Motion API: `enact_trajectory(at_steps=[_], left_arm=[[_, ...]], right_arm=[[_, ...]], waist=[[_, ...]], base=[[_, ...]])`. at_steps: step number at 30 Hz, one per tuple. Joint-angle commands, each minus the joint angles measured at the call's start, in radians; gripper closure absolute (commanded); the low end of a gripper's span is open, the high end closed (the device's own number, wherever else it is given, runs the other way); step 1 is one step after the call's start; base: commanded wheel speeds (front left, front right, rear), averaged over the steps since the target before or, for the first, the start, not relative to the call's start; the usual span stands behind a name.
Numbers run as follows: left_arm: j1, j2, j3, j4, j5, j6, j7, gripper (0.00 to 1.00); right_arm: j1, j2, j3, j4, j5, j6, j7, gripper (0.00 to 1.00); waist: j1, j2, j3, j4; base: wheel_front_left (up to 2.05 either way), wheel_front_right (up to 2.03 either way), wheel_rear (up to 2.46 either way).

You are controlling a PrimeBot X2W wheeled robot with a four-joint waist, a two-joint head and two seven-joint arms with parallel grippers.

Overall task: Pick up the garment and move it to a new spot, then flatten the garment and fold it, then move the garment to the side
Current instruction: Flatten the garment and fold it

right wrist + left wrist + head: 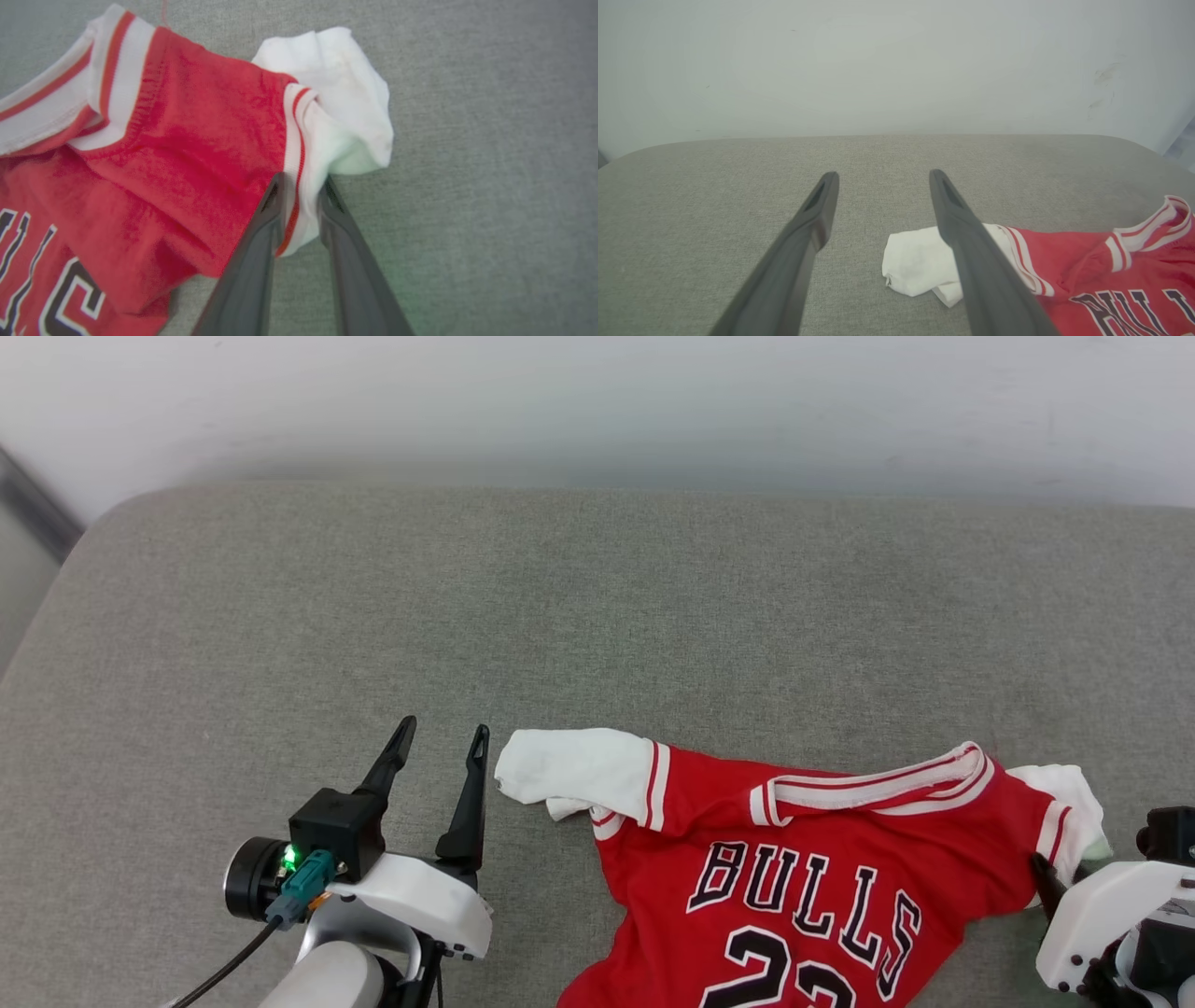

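Observation:
The garment (794, 840), a red jersey with white sleeves and black lettering, lies front up and rumpled on the grey cushion, at the near right in the head view. Its left white sleeve (915, 261) is folded under itself and lies just right of my left gripper (444, 726), which is open, holds nothing and hovers apart from the cloth (883, 173). My right gripper (302, 179) is opening at the garment (196, 140) at the seam of the right white sleeve (345, 102), with cloth between its fingers. In the head view that gripper (1055, 877) sits at the garment's right edge.
The grey fabric cushion (560, 597) spreads far to the back and left of the garment. A pale wall (597, 401) rises behind its rounded far edge. At the far left the cushion's edge drops off beside a dark strip (37, 513).

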Motion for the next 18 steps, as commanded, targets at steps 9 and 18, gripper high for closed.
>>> enact_trajectory(at_steps=[9,18], left_arm=[[0.044,0.019,0.02,0.011,-0.029,0.019,0.007,0.0],[0.063,0.048,0.025,0.028,-0.061,0.014,0.057,0.0]], right_arm=[[0.046,0.017,-0.025,-0.055,-0.062,0.0,-0.283,0.0],[0.082,0.038,0.066,-0.184,-0.115,0.0,-0.449,0.0]], waist=[[0.0,0.0,-0.061,-0.01],[0.0,0.0,-0.101,-0.017]], base=[[0.0,0.0,0.0],[0.0,0.0,0.0]])
